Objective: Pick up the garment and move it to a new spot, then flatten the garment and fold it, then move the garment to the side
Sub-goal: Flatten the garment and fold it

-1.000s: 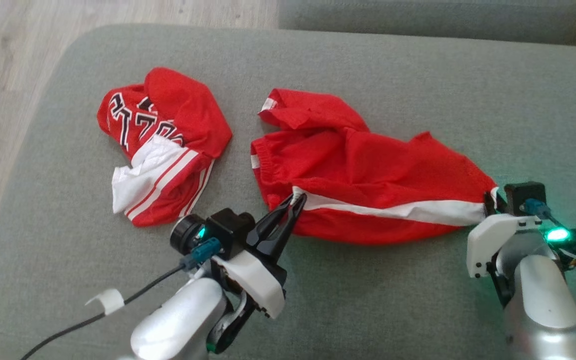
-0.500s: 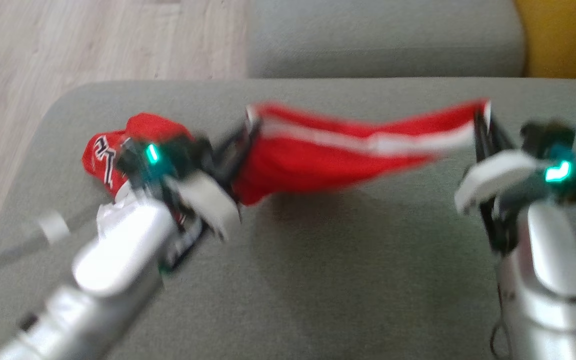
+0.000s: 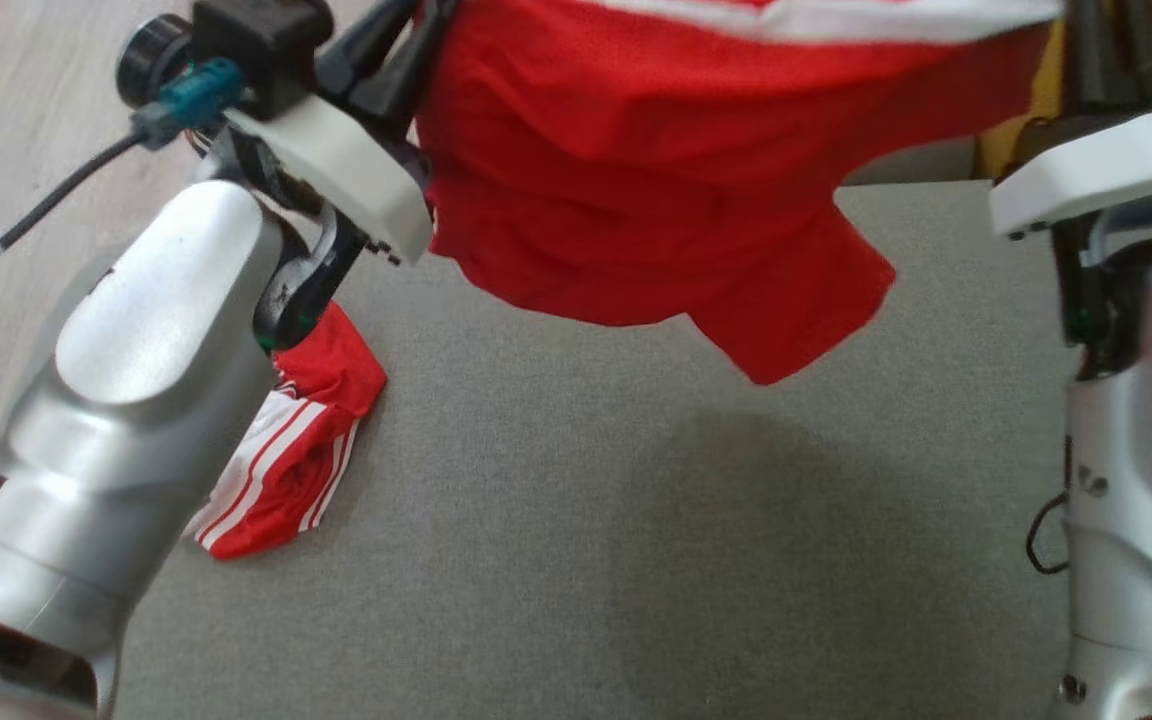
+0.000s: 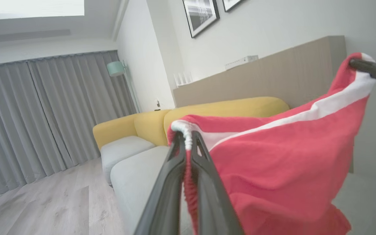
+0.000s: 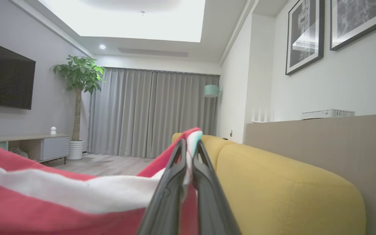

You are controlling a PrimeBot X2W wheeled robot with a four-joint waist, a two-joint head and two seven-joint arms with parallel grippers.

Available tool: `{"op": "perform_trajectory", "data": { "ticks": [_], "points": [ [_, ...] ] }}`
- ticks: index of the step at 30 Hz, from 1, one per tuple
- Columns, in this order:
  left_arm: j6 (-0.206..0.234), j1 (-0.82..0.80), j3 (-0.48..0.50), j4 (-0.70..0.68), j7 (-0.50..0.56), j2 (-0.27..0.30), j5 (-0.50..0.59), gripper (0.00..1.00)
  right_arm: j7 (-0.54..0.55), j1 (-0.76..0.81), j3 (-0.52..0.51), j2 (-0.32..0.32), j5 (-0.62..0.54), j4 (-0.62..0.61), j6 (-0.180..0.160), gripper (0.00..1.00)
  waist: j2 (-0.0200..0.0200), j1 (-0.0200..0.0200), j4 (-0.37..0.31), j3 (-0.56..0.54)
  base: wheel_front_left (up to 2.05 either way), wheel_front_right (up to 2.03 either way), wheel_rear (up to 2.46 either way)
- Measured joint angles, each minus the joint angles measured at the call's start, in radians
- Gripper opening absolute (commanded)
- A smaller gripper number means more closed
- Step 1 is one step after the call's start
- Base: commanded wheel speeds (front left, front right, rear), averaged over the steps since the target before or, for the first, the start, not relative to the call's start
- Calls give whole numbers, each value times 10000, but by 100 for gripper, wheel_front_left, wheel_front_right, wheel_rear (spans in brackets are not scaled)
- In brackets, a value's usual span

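The garment (image 3: 636, 180) hangs stretched between the left claw (image 4: 187, 136) and the right claw (image 5: 189, 144), each clenched on its white-striped edge.

The left forearm (image 3: 136, 330), lower left of the frame, is a rounded silver shell topped by a white bracket (image 3: 336, 170), a black camera block (image 3: 256, 40) and a black cable (image 3: 56, 195) with a teal plug. The right forearm (image 3: 1146, 500) matches, with a screw low down. The left hand (image 4: 185, 137) and right hand (image 5: 189, 143) have long, dark, tapering fingers.
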Motion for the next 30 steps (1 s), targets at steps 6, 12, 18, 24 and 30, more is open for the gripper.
{"op": "perform_trajectory", "data": {
  "ticks": [6,12,18,24,30],
  "points": [
    [219,230,163,13,-545,-245,-232,0,809,1063,-268,-15,2,-407,0,0,0,0,71,-95,0,0,0],
    [412,1241,44,-10,-894,-428,-278,0,1220,2006,-832,-13,587,-320,0,0,0,0,140,172,0,0,0],
    [441,1246,148,19,-890,-422,-487,0,1409,1587,-658,-8,717,10,0,0,0,0,1,775,0,0,0],
    [15,-1052,451,993,-945,236,-69,0,1212,-2005,-142,-19,512,1705,0,0,0,3,-400,2207,0,0,0],
    [-184,-3865,815,2585,-1570,464,401,0,-522,-5900,184,-33,-10,4194,2,0,0,5,-979,3527,0,0,0]
  ]
}}
